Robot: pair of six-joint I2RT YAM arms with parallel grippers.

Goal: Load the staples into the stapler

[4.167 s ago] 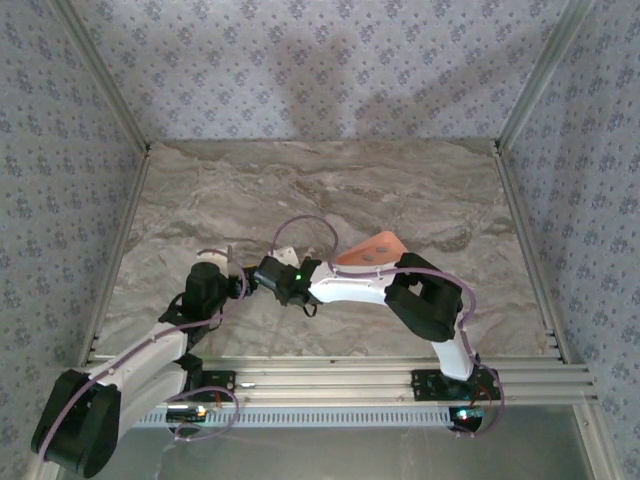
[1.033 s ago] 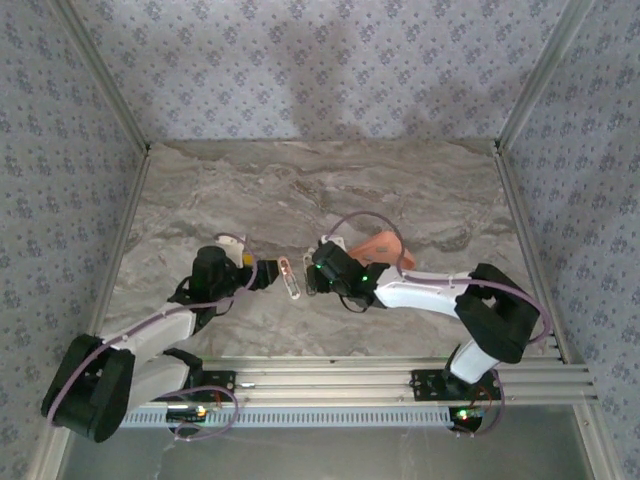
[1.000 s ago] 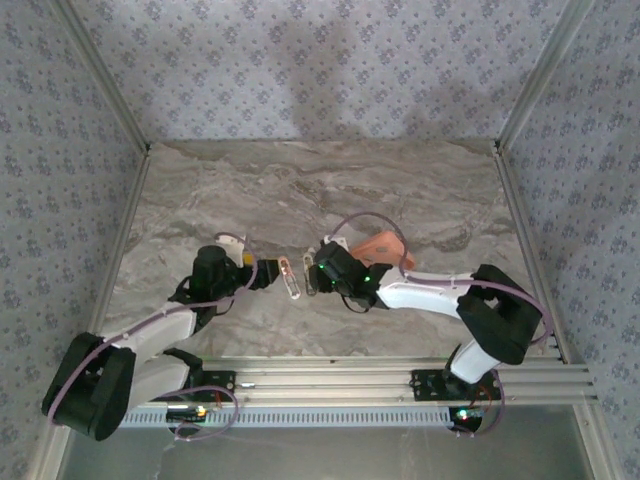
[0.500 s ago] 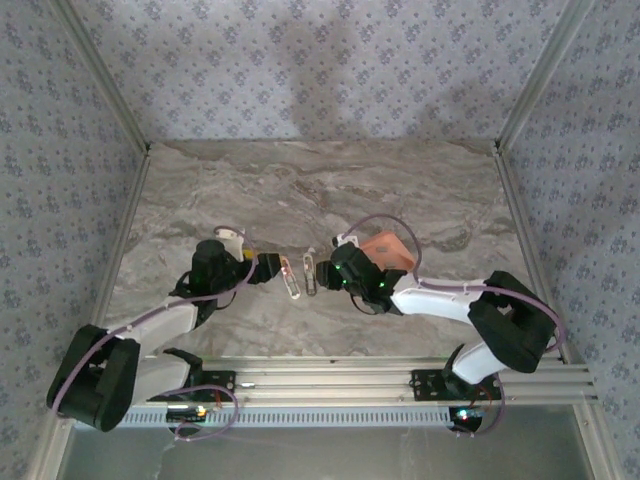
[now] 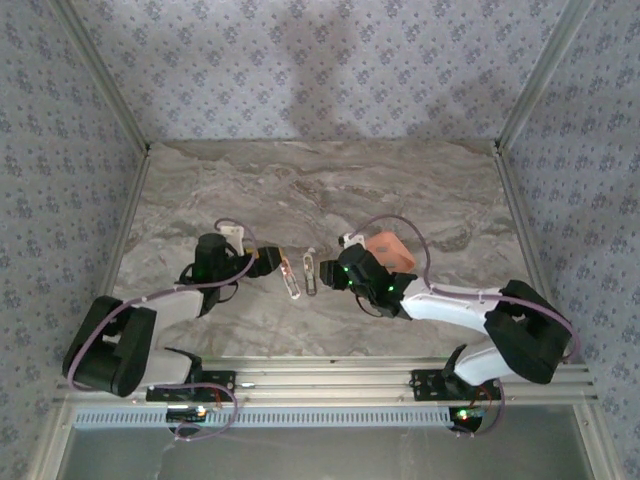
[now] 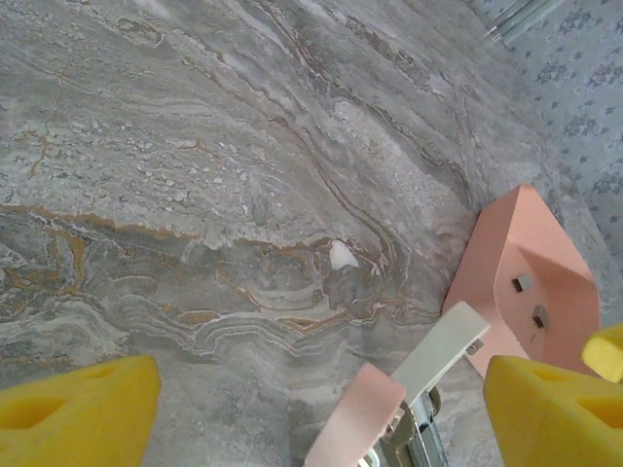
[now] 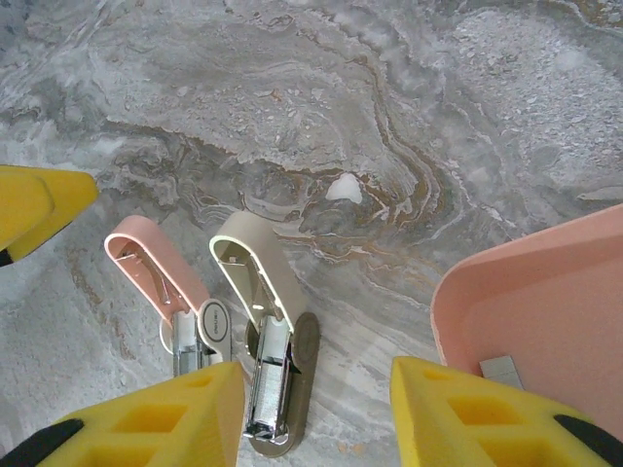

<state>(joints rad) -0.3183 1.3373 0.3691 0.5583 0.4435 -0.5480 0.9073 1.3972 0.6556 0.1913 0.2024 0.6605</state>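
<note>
A grey-veined marble surface (image 5: 330,190) sits between patterned walls (image 5: 330,70). Two staplers lie opened between the two arms, one pink and one cream, side by side. The left gripper (image 5: 270,263) has its jaws wide apart, facing the pink stapler's end. The right gripper (image 7: 316,413) has its jaws apart beside the cream stapler, not clamped. The staples (image 6: 523,283) lie in the pink tray (image 6: 506,243), just beside the staplers. Seen from above, the right gripper covers the tray's near corner.

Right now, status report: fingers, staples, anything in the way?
Left fingers open, right fingers open, both empty. Staples in pink tray, not loaded. Pink stapler and cream stapler lie open, side by side. White fleck on table beyond them, no obstruction.
</note>
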